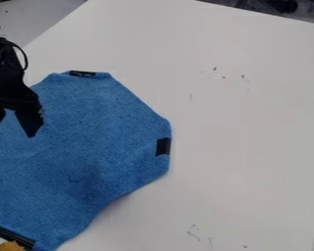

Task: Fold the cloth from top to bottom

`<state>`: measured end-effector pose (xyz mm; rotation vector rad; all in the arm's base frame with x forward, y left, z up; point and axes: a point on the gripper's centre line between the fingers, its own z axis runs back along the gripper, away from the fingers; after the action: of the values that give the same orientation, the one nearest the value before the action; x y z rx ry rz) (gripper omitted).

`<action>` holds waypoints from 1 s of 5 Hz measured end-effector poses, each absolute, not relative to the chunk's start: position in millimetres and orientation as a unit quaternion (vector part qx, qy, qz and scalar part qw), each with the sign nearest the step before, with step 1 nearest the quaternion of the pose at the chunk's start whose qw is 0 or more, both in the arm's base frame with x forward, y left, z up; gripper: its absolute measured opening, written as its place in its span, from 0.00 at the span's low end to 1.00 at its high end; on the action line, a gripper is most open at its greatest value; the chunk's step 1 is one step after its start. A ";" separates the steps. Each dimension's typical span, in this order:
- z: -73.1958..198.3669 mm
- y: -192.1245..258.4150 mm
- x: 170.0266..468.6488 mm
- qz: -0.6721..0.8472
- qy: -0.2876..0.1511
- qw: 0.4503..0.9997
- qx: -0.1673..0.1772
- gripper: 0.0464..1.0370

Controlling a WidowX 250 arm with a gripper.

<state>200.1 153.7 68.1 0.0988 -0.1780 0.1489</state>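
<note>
The black gripper [13, 122] hangs at the left edge of the view, over the upper left part of the blue cloth. Its two fingers stand apart, with blue cloth showing between them. The cloth [88, 142] lies spread on the white table and runs out of view at the left. Black patches mark its top edge, its right edge and its lower left corner area. Whether the fingertips touch the cloth, I cannot tell.
The white table [251, 122] extends right of the cloth, with small dark marks on it. A small orange-yellow object [12, 246] is at the bottom left corner, by a black patch. Dark items lie beyond the table's top edge.
</note>
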 end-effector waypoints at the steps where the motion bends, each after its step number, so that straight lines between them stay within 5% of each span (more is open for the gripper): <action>1: 62.6 152.3 198.9 0.074 -0.079 0.993 0.042 0.96; 3: 60.0 155.2 243.3 0.000 -0.058 0.998 0.029 0.96; 5: 56.6 142.7 328.2 -0.141 -0.073 0.987 0.030 0.96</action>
<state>328.2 142.7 56.6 0.0608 -0.1458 -0.2841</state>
